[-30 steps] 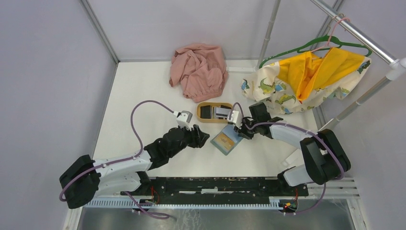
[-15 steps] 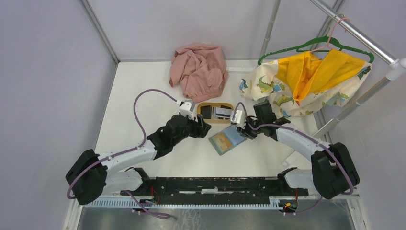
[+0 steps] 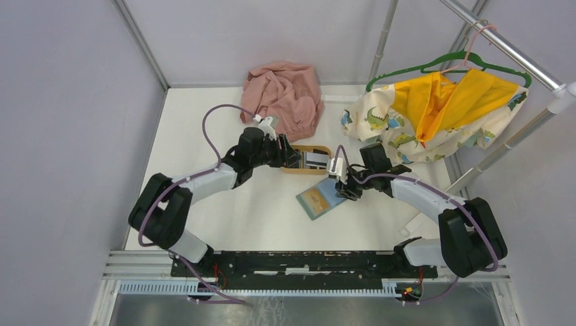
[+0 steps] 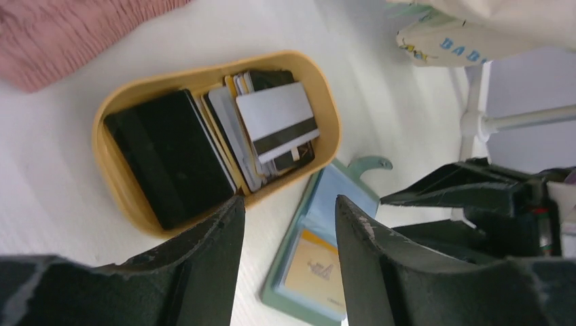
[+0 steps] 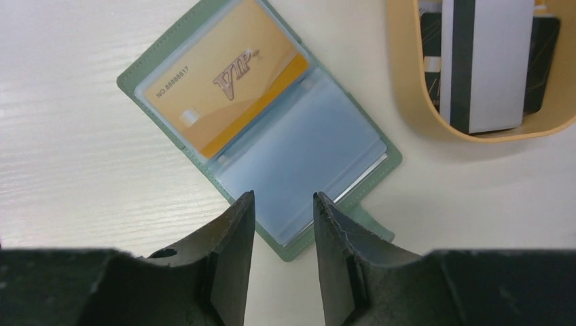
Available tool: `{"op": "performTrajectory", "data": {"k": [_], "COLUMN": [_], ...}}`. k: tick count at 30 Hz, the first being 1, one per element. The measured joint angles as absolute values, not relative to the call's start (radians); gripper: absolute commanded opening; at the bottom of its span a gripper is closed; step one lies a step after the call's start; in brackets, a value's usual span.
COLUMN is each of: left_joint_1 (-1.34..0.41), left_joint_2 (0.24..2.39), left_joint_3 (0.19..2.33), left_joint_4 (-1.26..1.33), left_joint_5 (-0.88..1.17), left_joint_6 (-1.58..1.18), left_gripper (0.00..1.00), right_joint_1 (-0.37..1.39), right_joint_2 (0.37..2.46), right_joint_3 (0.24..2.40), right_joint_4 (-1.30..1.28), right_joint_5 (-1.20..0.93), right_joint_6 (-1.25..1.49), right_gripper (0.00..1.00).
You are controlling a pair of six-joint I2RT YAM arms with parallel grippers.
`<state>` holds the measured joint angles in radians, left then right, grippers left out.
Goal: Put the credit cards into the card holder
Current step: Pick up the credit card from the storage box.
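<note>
The card holder lies open on the table, grey-green outside and blue-grey inside. A gold-tan card sits in its left slot and also shows in the left wrist view. Other credit cards lie in an oval tan tray: a black card, a white card with a dark stripe and several under them. My left gripper is open and empty, over the tray's left end. My right gripper is open and empty, over the holder's right corner.
A pink cloth lies bunched behind the tray. A dinosaur-print and yellow garment hangs on a green hanger from a rail at the back right. The rail's white post stands right of the holder. Walls enclose the table.
My left arm has reached away from me, from beside the holder to the tray. My right gripper and the holder have hardly moved.
</note>
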<state>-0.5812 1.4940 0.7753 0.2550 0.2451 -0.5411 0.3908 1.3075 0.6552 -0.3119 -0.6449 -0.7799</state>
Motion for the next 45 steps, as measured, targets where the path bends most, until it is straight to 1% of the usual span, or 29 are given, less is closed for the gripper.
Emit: {"op": "performTrajectory", "data": {"k": [4,10,18,25,33,41,45], "left_joint_1": [-0.529,-0.531,-0.551,-0.576,-0.585,-0.597,-0.599], "left_joint_2": [1.636,1.794,1.903,1.948,1.988,1.989,1.988], "left_joint_3": [0.869,1.003,1.098,1.14,1.176,1.177,1.177], "left_joint_4": [0.287,0.236,0.157,0.129,0.126,0.128,0.128], "left_joint_5": [0.351,0.368,0.332,0.315,0.315,0.315,0.315], "left_joint_6": [-0.583,-0.589,-0.59,-0.59,-0.611,-0.632,-0.638], "left_gripper": [0.6,0.61,0.61,0.59,0.42,0.36,0.35], "right_joint_1": [0.391,0.386,0.374,0.363,0.357,0.351,0.35], "right_joint_2": [1.332,1.328,1.295,1.272,1.265,1.258,1.258], "right_joint_3": [0.659,0.661,0.671,0.671,0.671,0.671,0.671], "right_joint_4": [-0.324,-0.325,-0.331,-0.332,-0.332,-0.333,-0.336], "right_joint_5": [-0.626,-0.616,-0.617,-0.62,-0.626,-0.63,-0.633], "right_joint_6": [-0.773,-0.764,-0.752,-0.746,-0.745,-0.739,-0.738], "right_gripper": [0.43,0.44,0.44,0.43,0.44,0.43,0.43]}}
